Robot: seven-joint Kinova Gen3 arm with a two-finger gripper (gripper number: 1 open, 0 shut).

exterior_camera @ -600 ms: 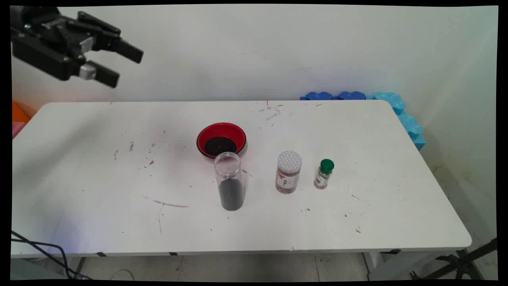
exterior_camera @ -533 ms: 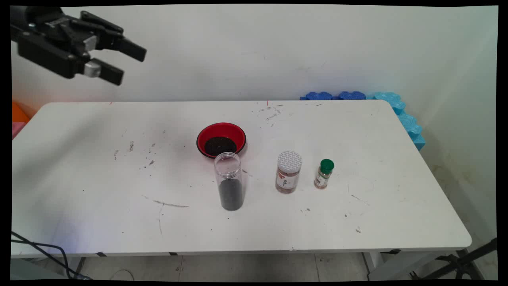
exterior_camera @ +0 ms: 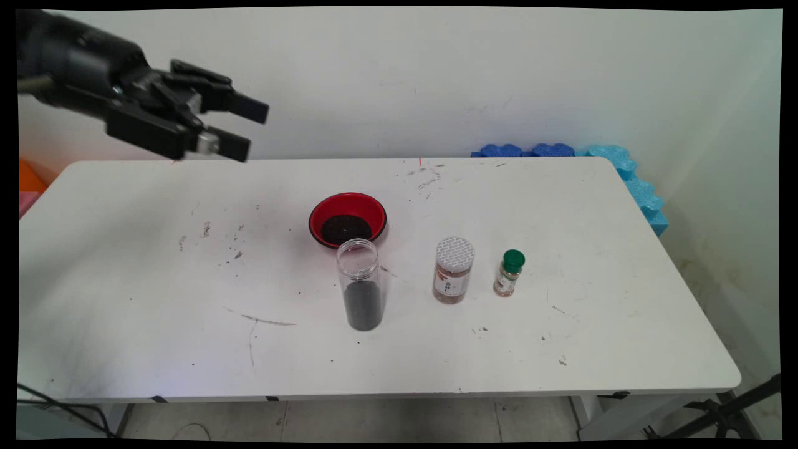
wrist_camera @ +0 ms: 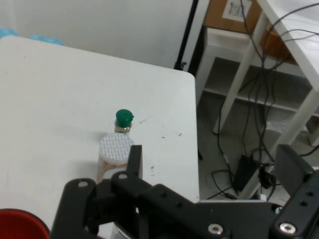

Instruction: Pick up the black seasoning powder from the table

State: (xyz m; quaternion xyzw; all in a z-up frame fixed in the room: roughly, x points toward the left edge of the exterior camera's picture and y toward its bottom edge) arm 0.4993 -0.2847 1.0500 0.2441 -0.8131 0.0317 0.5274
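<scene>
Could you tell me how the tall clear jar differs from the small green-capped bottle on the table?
The tall clear jar has no lid, while the small green-capped bottle is closed. The jar is much taller and wider than the bottle. The jar's lower part holds dark, nearly black contents; the bottle's contents look brownish behind a label. The jar stands just in front of the red bowl; the bottle stands farthest right. Both stand upright on the white table.

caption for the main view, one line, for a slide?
Open gripper raised over the table's far left, away from the red bowl, clear tube and two jars.
</scene>
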